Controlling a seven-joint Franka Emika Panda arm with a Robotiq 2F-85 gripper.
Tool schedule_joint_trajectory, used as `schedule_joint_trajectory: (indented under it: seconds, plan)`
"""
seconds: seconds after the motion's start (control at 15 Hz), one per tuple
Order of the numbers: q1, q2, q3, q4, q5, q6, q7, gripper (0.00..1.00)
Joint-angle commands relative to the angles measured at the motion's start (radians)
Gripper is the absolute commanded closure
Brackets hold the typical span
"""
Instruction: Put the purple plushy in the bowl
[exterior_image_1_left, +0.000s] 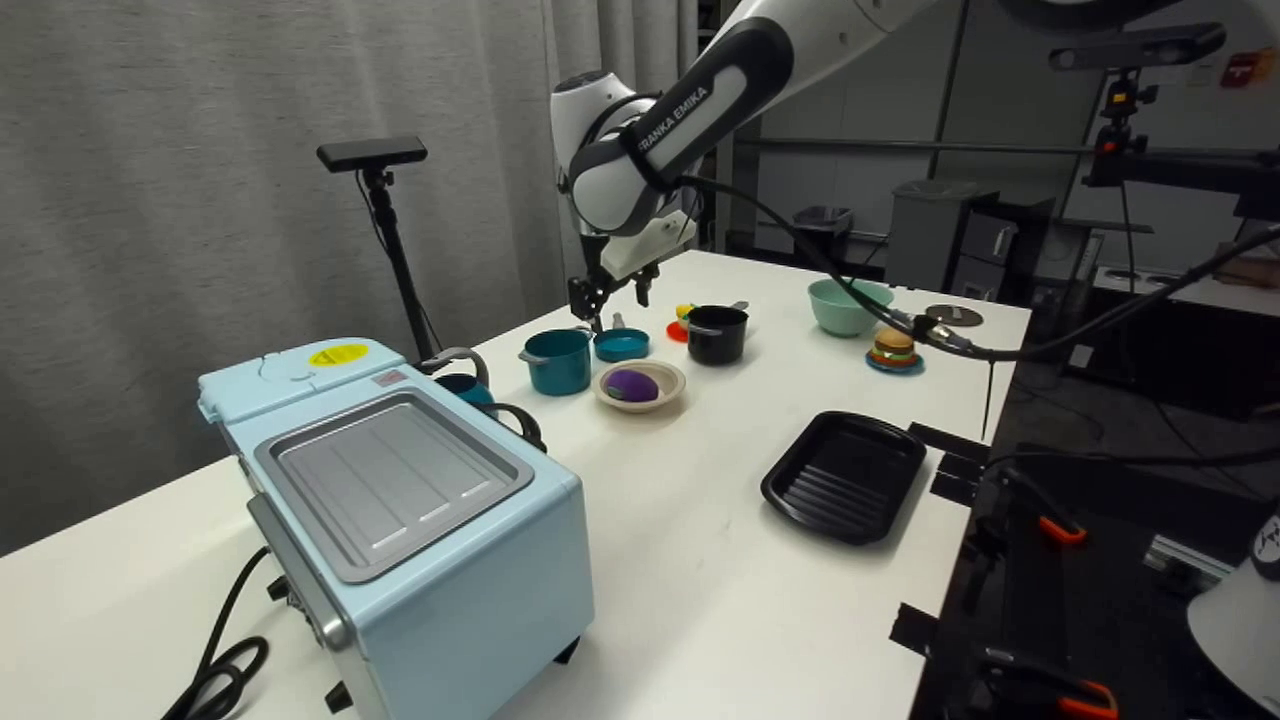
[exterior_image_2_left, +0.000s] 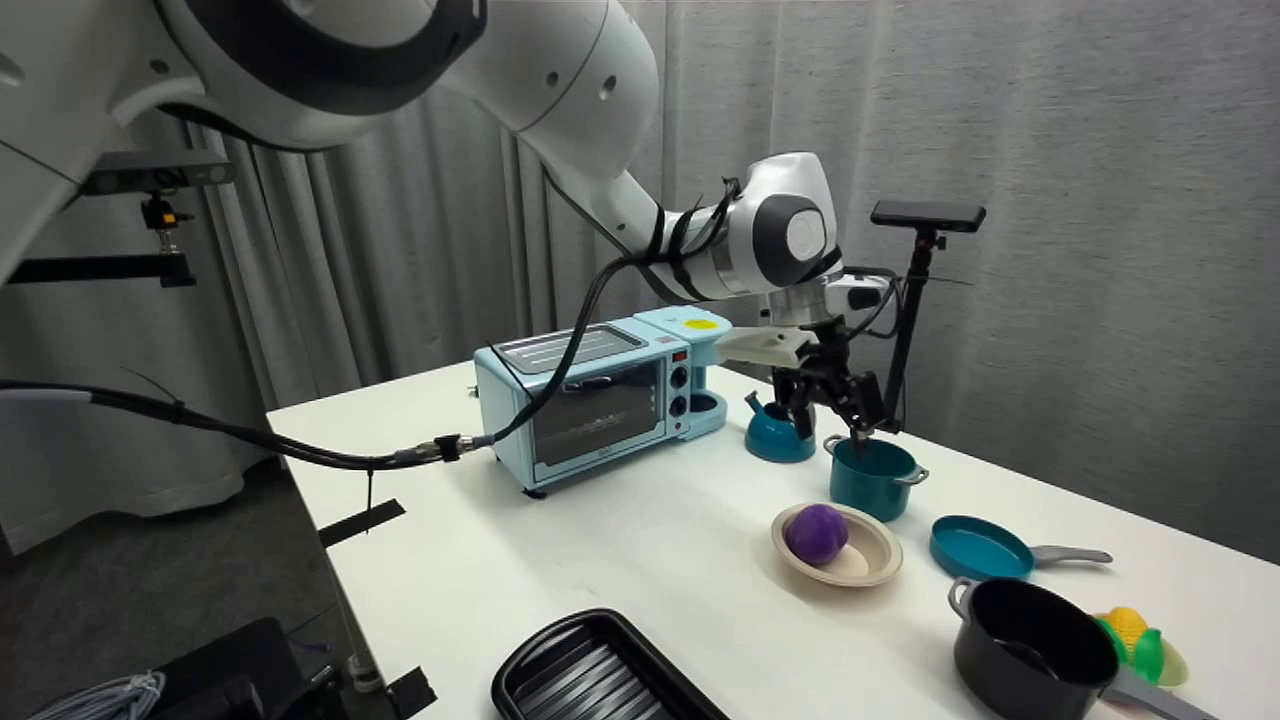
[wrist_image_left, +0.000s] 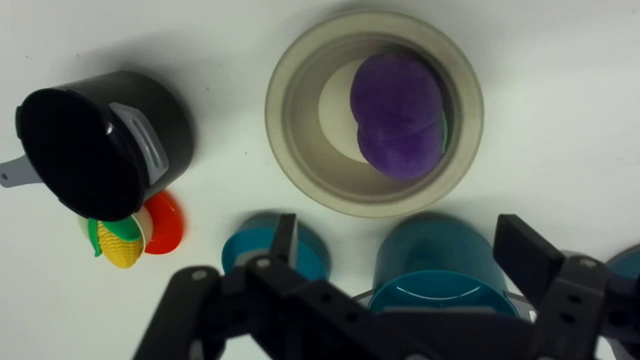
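Observation:
The purple plushy (exterior_image_1_left: 632, 386) lies inside the shallow beige bowl (exterior_image_1_left: 672, 384), against one side of it. In an exterior view the plushy (exterior_image_2_left: 817, 534) also sits in the bowl (exterior_image_2_left: 874, 548). In the wrist view the plushy (wrist_image_left: 397, 115) is a two-lobed purple lump with a green edge, in the bowl (wrist_image_left: 300, 120). My gripper (wrist_image_left: 400, 245) is open and empty, its fingers wide apart above the teal pot and small teal pan. In both exterior views the gripper (exterior_image_1_left: 620, 305) (exterior_image_2_left: 832, 432) hangs near the teal pot, apart from the plushy and bowl.
The teal pot (exterior_image_2_left: 872, 480), teal pan (exterior_image_2_left: 980, 547) and black pot (exterior_image_2_left: 1030, 650) stand near the bowl. A toy corn (wrist_image_left: 120, 245) lies by the black pot. A blue toaster oven (exterior_image_1_left: 480, 600), black tray (exterior_image_1_left: 848, 475), mint bowl (exterior_image_1_left: 845, 308) and toy burger (exterior_image_1_left: 893, 348) are farther off.

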Motion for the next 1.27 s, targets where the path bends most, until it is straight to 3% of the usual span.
schedule_joint_trajectory:
  seconds: [0.0,1.2]
  plan:
    - [0.0,-0.017,0.0,-0.017,0.001,0.002,-0.001,0.0]
    - [0.0,-0.035,0.0,-0.047,0.001,0.008,0.001,0.0]
